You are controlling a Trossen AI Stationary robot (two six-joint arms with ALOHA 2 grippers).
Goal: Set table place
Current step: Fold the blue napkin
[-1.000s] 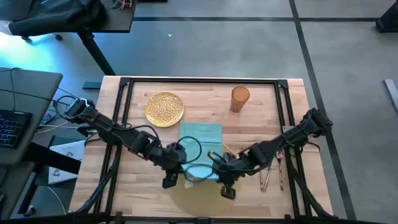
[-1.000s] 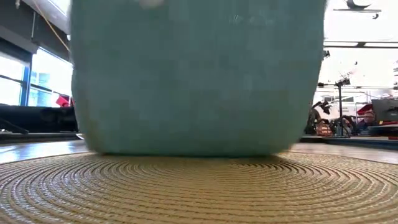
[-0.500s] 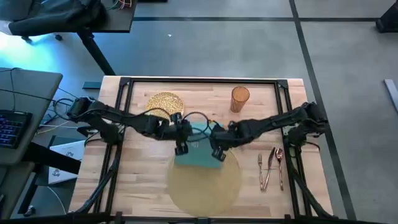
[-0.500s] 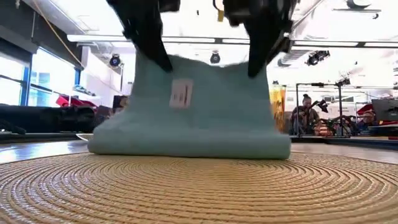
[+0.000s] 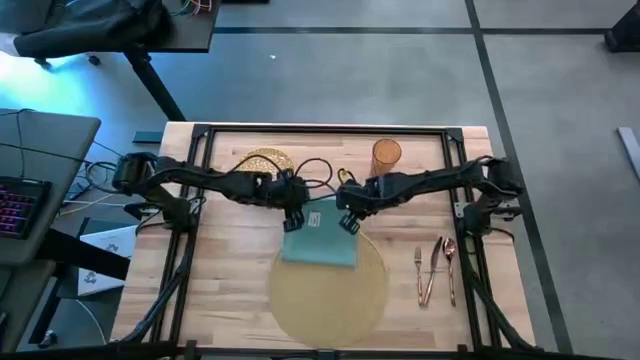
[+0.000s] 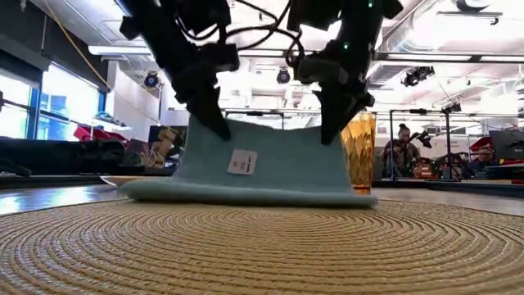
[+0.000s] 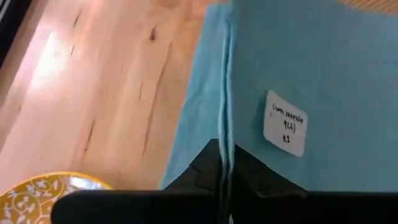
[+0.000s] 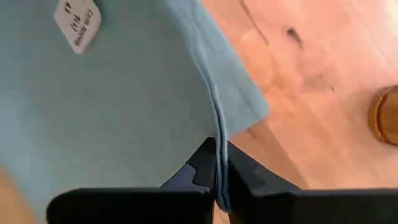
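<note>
While both grippers pinch the near corners of the teal cloth napkin (image 5: 320, 238), it hangs with its fold draped on the far rim of the round tan woven placemat (image 5: 330, 290), on the light-wood butcher-block table (image 5: 230, 290).

Risks:
- Left gripper (image 5: 293, 221) and right gripper (image 5: 350, 222), jaws closed on the hem, sit close together; uneven pull skews or bunches the cloth.
- Low drag could shift the placemat.
- Amber tumbler (image 5: 386, 158) and gold speckled plate (image 5: 263, 162) look near the arms; a swing might clip them, though clearance is hard to judge.
- Copper cutlery (image 5: 435, 268) is well clear.

Bright overhead ceiling lights; wrist views soft, slightly blurred.
</note>
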